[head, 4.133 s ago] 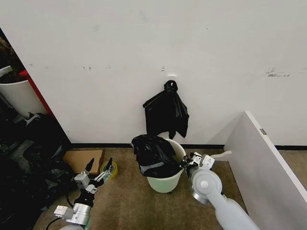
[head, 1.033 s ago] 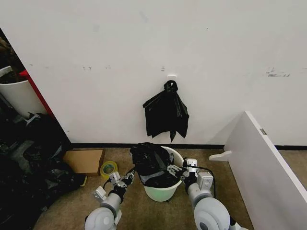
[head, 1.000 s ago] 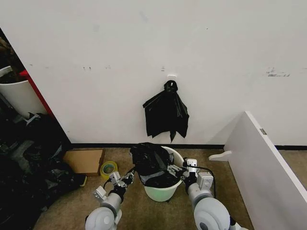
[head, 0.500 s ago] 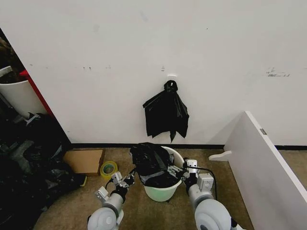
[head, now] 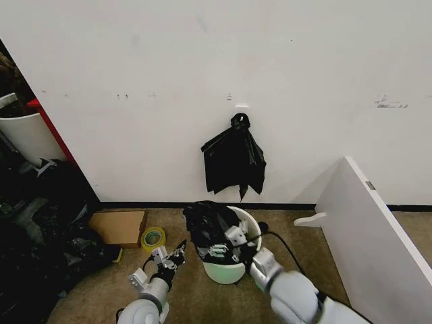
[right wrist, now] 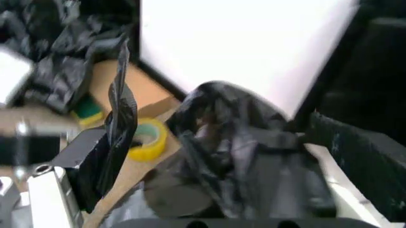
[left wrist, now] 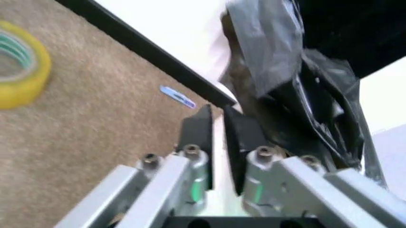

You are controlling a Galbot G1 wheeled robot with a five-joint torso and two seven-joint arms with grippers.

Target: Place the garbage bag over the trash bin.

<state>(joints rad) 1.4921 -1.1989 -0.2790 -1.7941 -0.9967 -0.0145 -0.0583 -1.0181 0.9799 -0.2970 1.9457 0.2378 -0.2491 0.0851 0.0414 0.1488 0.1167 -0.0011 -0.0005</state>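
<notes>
Now, low in the middle of the frame, the garbage bag [head: 212, 231] sits bunched in the mouth of the trash bin [head: 227, 270], not yet spread around its rim. The right gripper [head: 234, 244] is over the bin, its fingers wide open. The left gripper [head: 170, 256], lower left, has its fingers nearly pressed together on nothing. Next, I'd judge, the film needs drawing outward over the rim.

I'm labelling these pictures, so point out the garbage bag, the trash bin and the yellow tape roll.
garbage bag [head: 210, 226]: head view, crinkled black film bunched over the bin's mouth.
trash bin [head: 223, 272]: head view, bare cream-white front wall.
yellow tape roll [head: 153, 239]: head view, yellow ring on the carpet.
</notes>
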